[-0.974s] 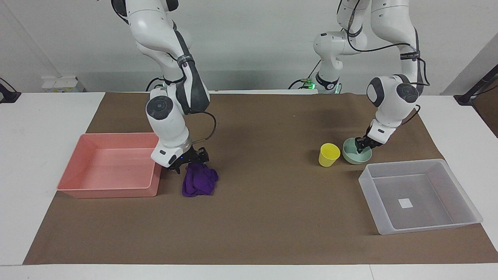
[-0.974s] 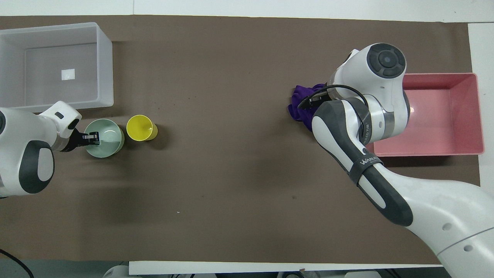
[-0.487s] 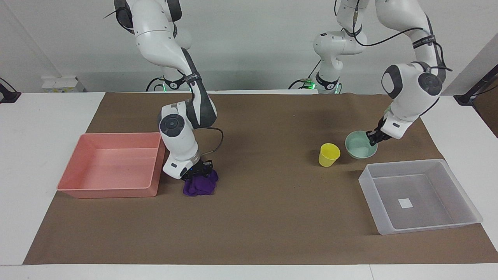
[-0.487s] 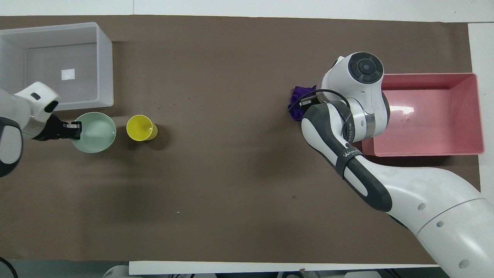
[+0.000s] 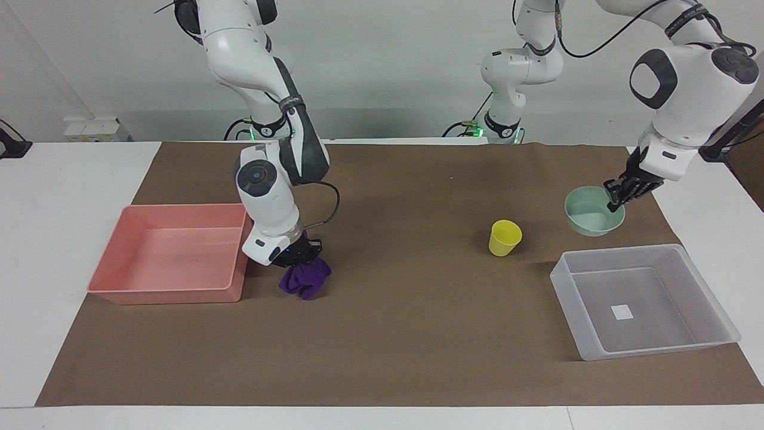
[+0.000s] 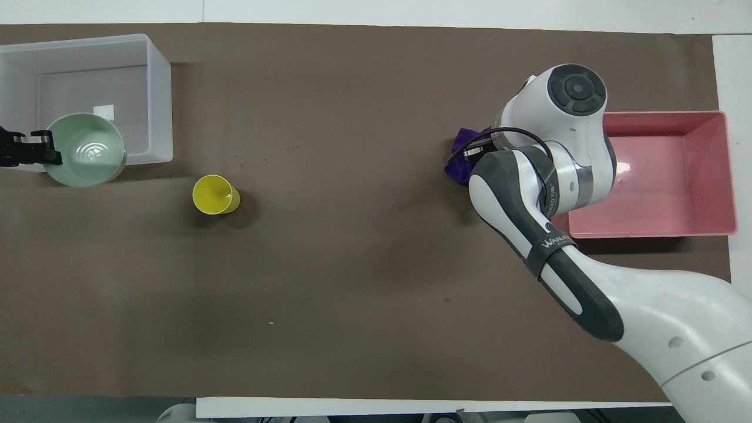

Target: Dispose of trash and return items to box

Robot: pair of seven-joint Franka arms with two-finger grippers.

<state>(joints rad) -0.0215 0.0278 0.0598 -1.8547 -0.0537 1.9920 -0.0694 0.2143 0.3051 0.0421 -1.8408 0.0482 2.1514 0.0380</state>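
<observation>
On the brown paper mat [image 5: 418, 334], the right gripper [image 5: 296, 254] is pinching the purple cloth [image 5: 305, 279], which is hanging just beside the pink tray [image 5: 167, 292]; it should clear that wall first. The left gripper [image 5: 621, 194] is clamping the mint-green bowl [image 5: 591, 216] by its rim, near the translucent box [image 5: 704, 286]; lower it level. The yellow cup [image 5: 505, 237] is waiting.

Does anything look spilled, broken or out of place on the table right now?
Nothing stands out. The yellow cup stands upright; the green bowl and purple cloth are held by the left gripper and right gripper.

High facing view and steep overhead view, half a turn apart, both over the whole table [image 5: 382, 358].
</observation>
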